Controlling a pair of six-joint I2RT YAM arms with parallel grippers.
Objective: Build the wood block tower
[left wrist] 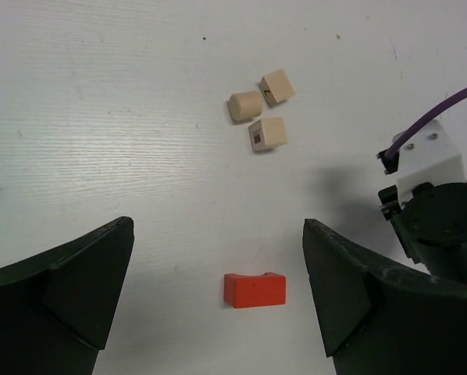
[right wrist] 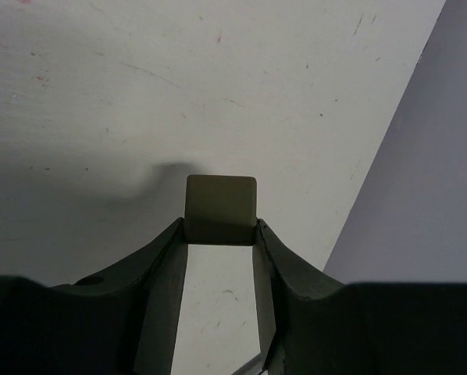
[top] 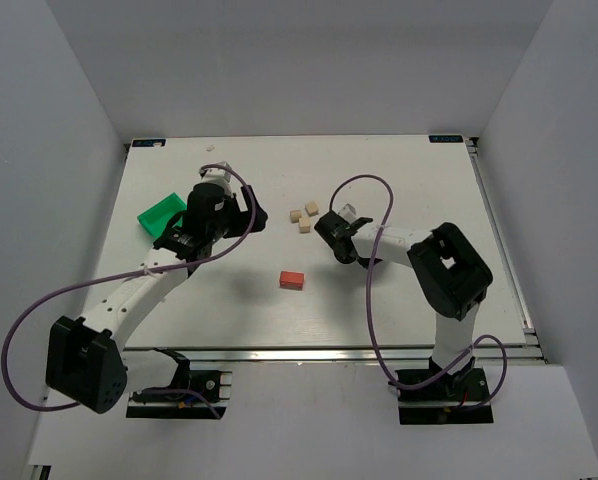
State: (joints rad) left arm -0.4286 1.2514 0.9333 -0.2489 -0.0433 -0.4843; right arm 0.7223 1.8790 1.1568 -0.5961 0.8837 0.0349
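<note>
A red-orange block (top: 292, 279) lies alone on the white table; in the left wrist view the red-orange block (left wrist: 254, 290) sits on the table below the gap of the open fingers. My left gripper (top: 248, 218) (left wrist: 218, 234) is open and empty, raised above the table. Two pale beige cubes (top: 304, 217) (left wrist: 261, 109) and a short beige cylinder lie loose in a cluster further back. My right gripper (top: 331, 236) (right wrist: 221, 228) is shut on a greyish cube (right wrist: 221, 207), held at its fingertips above the table, just right of the beige cluster. No stack stands.
A green plastic bin (top: 161, 213) sits at the left, beside the left wrist. The right arm's wrist (left wrist: 436, 226) shows at the right edge of the left wrist view. Grey walls enclose the table (top: 409, 180) on three sides.
</note>
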